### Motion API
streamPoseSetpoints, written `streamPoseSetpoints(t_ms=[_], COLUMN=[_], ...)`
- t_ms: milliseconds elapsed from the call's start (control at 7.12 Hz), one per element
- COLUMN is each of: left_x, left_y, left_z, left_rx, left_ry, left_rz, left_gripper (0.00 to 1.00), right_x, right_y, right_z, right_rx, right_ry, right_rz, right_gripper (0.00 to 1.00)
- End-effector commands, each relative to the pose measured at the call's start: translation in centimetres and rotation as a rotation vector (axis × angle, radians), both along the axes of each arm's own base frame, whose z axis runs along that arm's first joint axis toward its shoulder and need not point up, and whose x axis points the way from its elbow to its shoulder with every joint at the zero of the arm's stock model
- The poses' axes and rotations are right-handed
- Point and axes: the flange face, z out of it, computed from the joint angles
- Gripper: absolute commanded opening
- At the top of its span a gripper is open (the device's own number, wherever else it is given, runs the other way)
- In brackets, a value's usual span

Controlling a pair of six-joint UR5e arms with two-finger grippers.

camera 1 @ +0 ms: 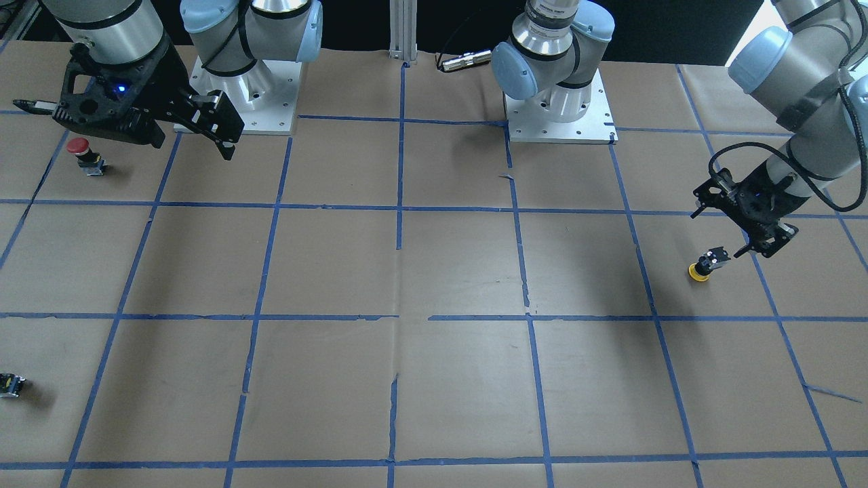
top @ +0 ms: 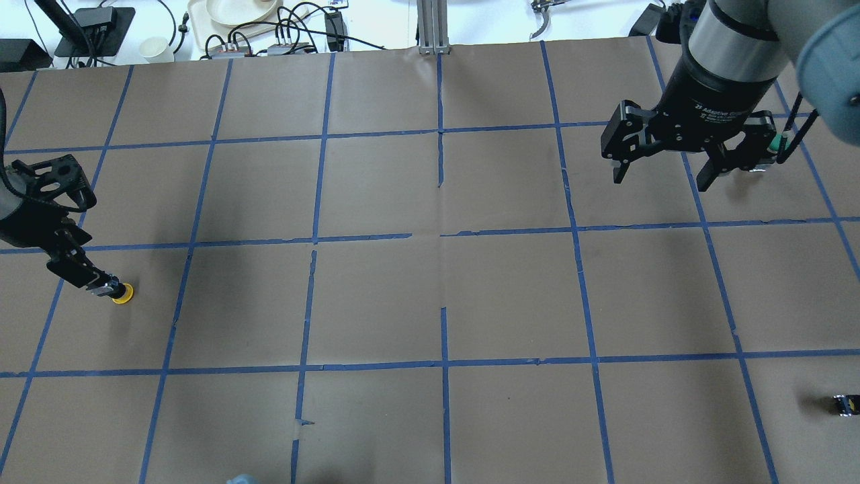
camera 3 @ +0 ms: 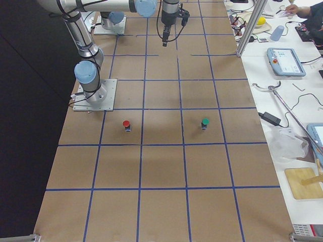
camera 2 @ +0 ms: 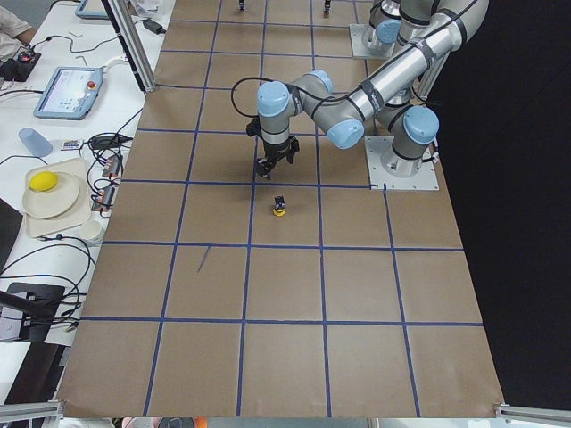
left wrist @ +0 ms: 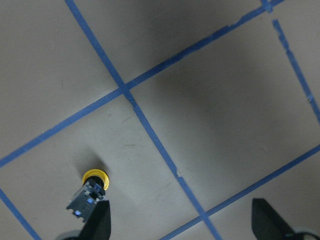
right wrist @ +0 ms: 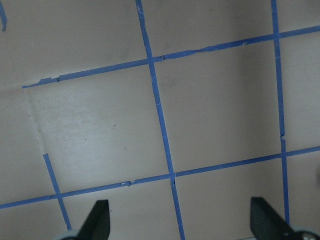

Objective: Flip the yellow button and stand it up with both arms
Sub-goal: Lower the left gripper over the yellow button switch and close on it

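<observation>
The yellow button (camera 1: pixel 704 266) rests on the table with its yellow cap down and its black-and-grey body tilted upward. It also shows in the overhead view (top: pixel 121 293) and the left wrist view (left wrist: pixel 93 186). My left gripper (left wrist: pixel 181 224) is open and hovers above it, a little to one side. The fingertips are well above the switch body; they do not touch it. My right gripper (top: pixel 660 183) is open and empty, high over the far side of the table. Its wrist view (right wrist: pixel 180 225) shows only paper and tape.
A red-capped button (camera 1: pixel 80 148) stands under my right arm, and a green-capped one (camera 3: pixel 205 122) stands near it. Brown paper with a blue tape grid covers the table (camera 1: pixel 434 271).
</observation>
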Motion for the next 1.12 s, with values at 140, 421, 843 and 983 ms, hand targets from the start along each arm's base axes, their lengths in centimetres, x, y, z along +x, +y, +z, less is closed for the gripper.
streamPoseSetpoints(t_ms=[140, 421, 843, 983], left_x=[2.6, 4.5, 4.6, 4.7], left_y=[0.6, 0.8, 1.5, 1.3], left_z=[-3.8, -5.8, -7.1, -7.2], left_rx=[-0.005, -0.004, 0.003, -0.018], left_ry=[0.020, 0.032, 0.034, 0.008], left_rz=[-0.329, -0.385, -0.414, -0.437], left_gripper=[1.00, 0.99, 0.98, 0.94], right_x=[0.0, 0.0, 0.0, 0.0], right_y=[-0.1, 0.0, 0.0, 0.0], right_z=[-0.2, -0.2, -0.2, -0.2], right_rx=[0.000, 0.000, 0.001, 0.000], right_ry=[0.001, -0.003, -0.002, -0.002], right_rz=[0.001, 0.000, 0.001, 0.001], right_gripper=[1.00, 1.00, 1.00, 1.00])
